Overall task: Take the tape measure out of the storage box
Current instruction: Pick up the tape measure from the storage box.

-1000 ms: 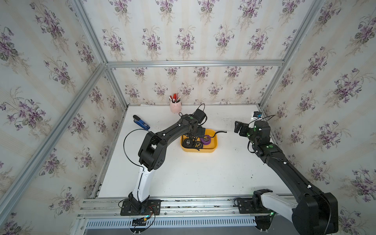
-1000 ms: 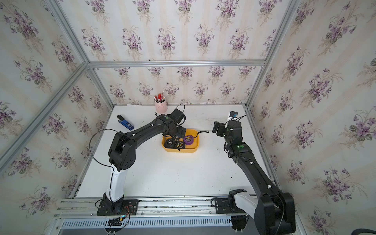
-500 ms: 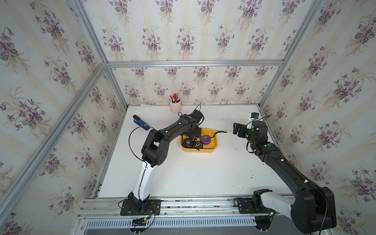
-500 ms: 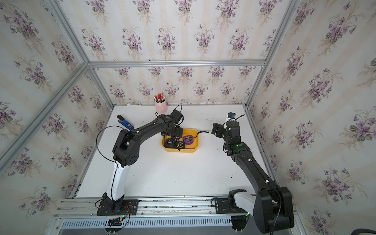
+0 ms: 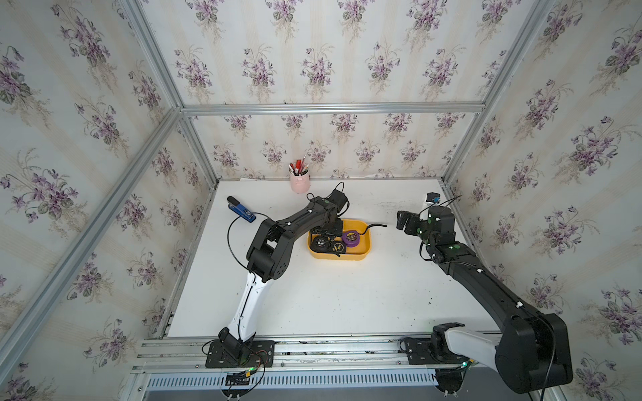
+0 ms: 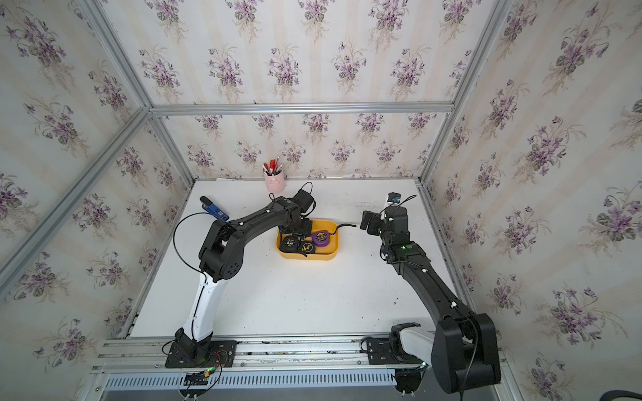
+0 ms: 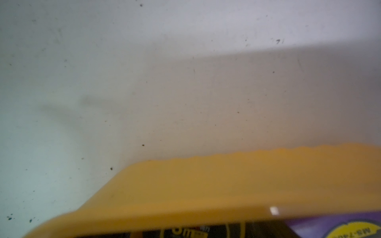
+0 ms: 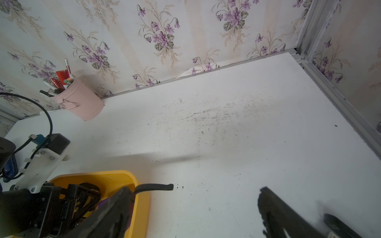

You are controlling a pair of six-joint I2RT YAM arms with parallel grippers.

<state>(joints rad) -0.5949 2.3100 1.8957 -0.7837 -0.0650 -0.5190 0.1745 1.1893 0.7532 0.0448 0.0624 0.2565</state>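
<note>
Left end effector (image 5: 329,234) inside storage box (image 5: 351,257), opening unclear, right end effector (image 5: 403,222) wide apart, empty

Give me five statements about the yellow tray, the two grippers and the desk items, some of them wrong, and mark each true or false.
1. The left gripper is down inside the storage box. True.
2. The purple tape measure lies on the table outside the box. False: it lies in the box.
3. The right gripper is open and holds nothing. True.
4. The pink pen cup lies tipped over. False: it stands upright near the back wall.
5. The blue stapler is in the box. False: it lies on the table, apart from the box.
</note>
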